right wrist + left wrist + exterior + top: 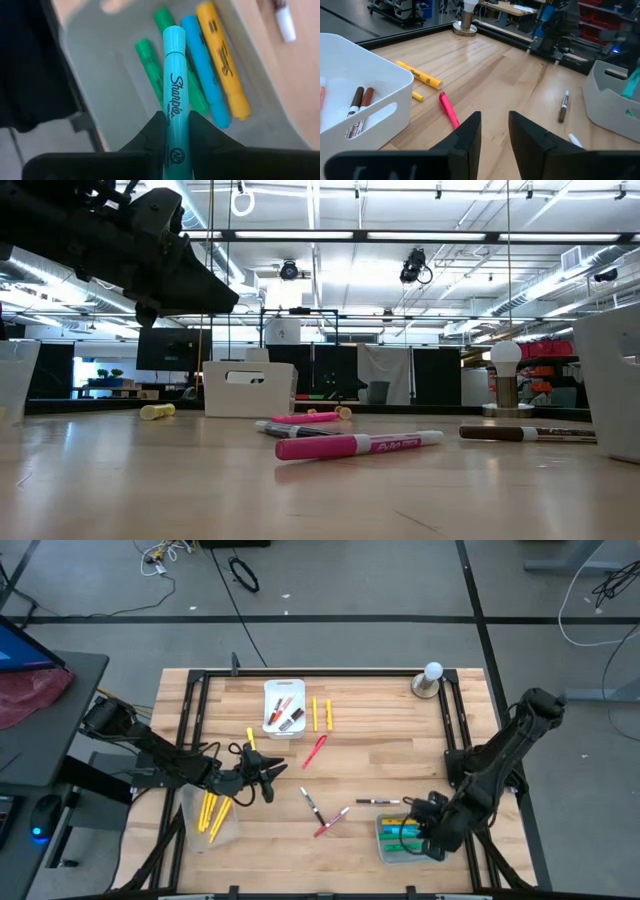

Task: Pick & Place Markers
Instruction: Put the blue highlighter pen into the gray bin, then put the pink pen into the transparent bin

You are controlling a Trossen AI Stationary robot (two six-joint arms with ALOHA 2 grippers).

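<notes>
My right gripper [425, 830] [175, 125] is shut on a light blue marker [174, 75] over the grey tray [385, 840] at the table's near right. Green, blue and yellow markers [210, 85] lie on that tray's floor. My left gripper [268, 778] [495, 131] hangs open above bare wood left of centre and touches nothing. A pink marker [449, 110] and a yellow one [419, 75] lie flat ahead of it. Other loose markers [333, 821] lie flat mid-table. My right gripper pinches the light blue marker between its two fingers [202, 130], on the barrel's printed part [173, 107]. The marker lies along the fingers and sticks out past their tips, its far end [174, 35] over the tray's inside. The fingers slant down from above.
A white tray [284, 708] with dark and red markers stands at the far middle. A clear tray [208, 815] with yellow markers sits under the left arm. A lamp-like bulb on a round base [430, 680] stands at the far right. A dark frame [195, 710] edges the table.
</notes>
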